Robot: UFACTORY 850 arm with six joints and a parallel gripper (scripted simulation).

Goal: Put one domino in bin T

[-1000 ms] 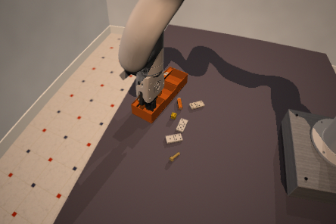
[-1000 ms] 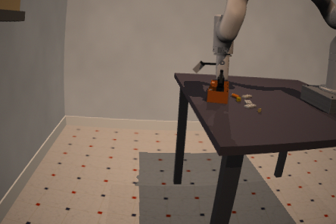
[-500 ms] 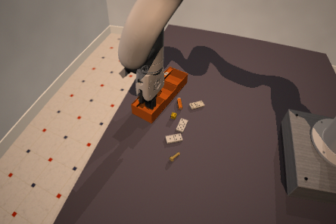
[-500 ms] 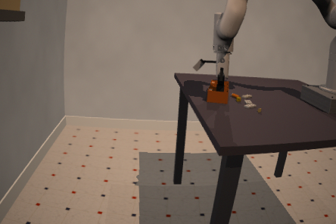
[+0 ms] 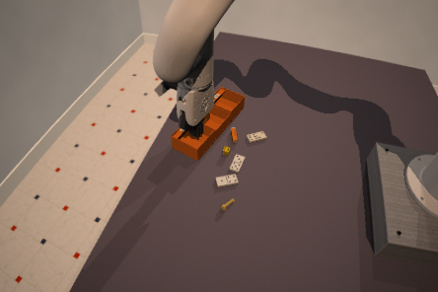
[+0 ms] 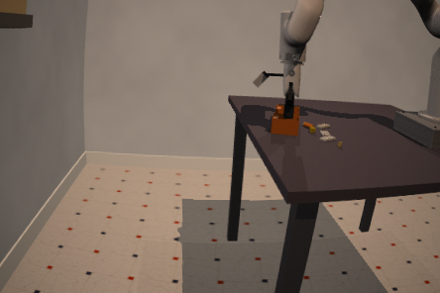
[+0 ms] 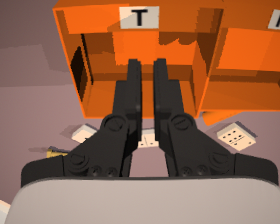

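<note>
Dark brown table, speckled tile floor, grey walls, hand slightly open, holding nothing, over orange bin

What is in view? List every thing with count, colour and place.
Bin row: one, orange, several compartments, near the table's floor-side edge; the end compartment bears the T label.
Dominoes: three, white with dark pips, flat on the table beside the bin row.
Small cylinder: one, orange, between the bin row and the dominoes.
Small cube: one, yellow, by the middle domino.
Bolt-like piece: one, yellow, past the dominoes.
Table: one, dark brown-purple.
Base block: one, grey, at the table's edge.
Arm: one, grey.
Gripper: one, black fingers, slightly open, holding nothing, at the T compartment.
</note>
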